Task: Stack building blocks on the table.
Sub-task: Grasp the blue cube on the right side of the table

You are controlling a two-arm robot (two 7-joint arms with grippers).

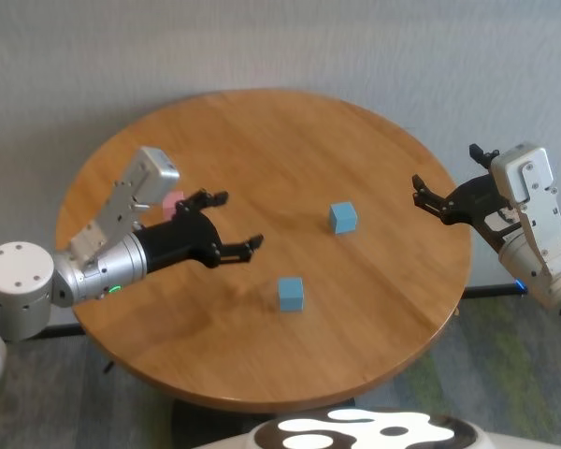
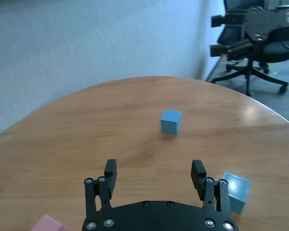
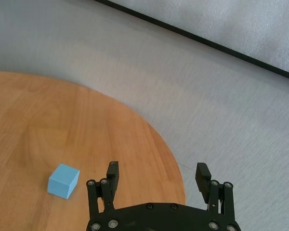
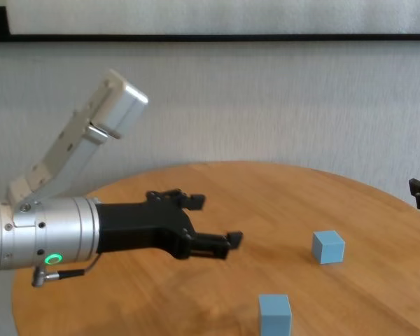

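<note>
1. Your left claw (image 1: 232, 224) hovers over the table (image 1: 262, 355) with its fingers spread wide and nothing between them; the pink block (image 1: 173, 203) sits just behind it, near the wrist, partly hidden by the arm.
2. The near blue block (image 1: 291, 293) lies ahead of the left claw and off to its right-hand finger side; the far blue block (image 1: 343, 217) lies farther ahead, well apart from the first. No block rests on another yet.
3. Your right claw (image 1: 444, 204) hangs open and empty at the table's edge, the far blue block ahead of it.
4. The likely step is a first pick. Choose one block as the base and leave it alone.
5. Centre the spread fingers over the chosen block, square to two opposite faces, before you descend.
6. Lower until the fingertips straddle the block's middle, then close; a skewed approach probably pushes the cube aside.
</note>
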